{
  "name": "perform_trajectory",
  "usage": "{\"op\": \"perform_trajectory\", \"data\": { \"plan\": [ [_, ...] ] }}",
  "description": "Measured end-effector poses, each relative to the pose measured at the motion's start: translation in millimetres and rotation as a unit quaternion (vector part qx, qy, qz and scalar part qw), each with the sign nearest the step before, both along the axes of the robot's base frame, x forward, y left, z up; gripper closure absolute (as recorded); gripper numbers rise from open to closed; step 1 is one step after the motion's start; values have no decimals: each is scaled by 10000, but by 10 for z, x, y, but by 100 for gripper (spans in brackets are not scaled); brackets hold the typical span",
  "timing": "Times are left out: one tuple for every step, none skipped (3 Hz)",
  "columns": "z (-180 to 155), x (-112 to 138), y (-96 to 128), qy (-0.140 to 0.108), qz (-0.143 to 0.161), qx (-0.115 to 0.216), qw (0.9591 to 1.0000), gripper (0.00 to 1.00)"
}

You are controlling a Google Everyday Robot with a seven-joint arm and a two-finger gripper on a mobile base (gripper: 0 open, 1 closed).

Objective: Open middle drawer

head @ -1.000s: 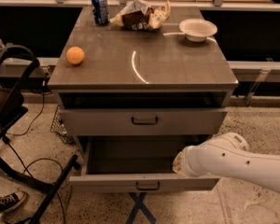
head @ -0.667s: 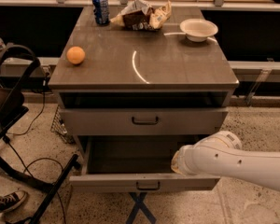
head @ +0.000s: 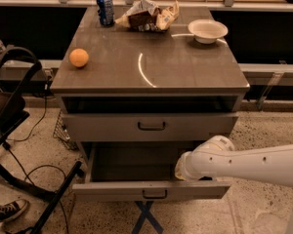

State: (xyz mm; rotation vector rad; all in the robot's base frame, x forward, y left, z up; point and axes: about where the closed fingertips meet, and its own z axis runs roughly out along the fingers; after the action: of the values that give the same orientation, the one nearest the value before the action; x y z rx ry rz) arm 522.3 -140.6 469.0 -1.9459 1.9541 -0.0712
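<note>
The middle drawer (head: 112,190) is pulled well out of the grey cabinet. Its low front carries a small dark loop handle (head: 154,194), and its dark inside (head: 132,162) shows nothing in it. The taller-fronted top drawer (head: 102,126) above it is pushed in. The lowest drawer is hidden under the open one. My white arm (head: 249,165) reaches in from the right. My gripper (head: 179,170) is at its end, over the right inside part of the middle drawer, just behind the front.
The cabinet top (head: 185,67) holds an orange (head: 78,57), a blue can (head: 105,8), a crumpled snack bag (head: 149,14) and a white bowl (head: 207,30). A black chair frame (head: 12,111), cables and a shoe (head: 7,211) are at the left. Blue tape (head: 146,218) marks the floor.
My arm's end has shifted slightly to the left inside the drawer. The drawer has stayed pulled out at the same place.
</note>
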Motion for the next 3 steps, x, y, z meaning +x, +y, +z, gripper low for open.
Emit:
{"op": "perform_trajectory", "data": {
  "plan": [
    [-340, 119, -42, 54, -93, 103, 9999, 100],
    [-530, 210, -50, 50, -162, 190, 9997, 100],
    [-697, 266, -73, 101, -185, 190, 9996, 100]
  ]
}}
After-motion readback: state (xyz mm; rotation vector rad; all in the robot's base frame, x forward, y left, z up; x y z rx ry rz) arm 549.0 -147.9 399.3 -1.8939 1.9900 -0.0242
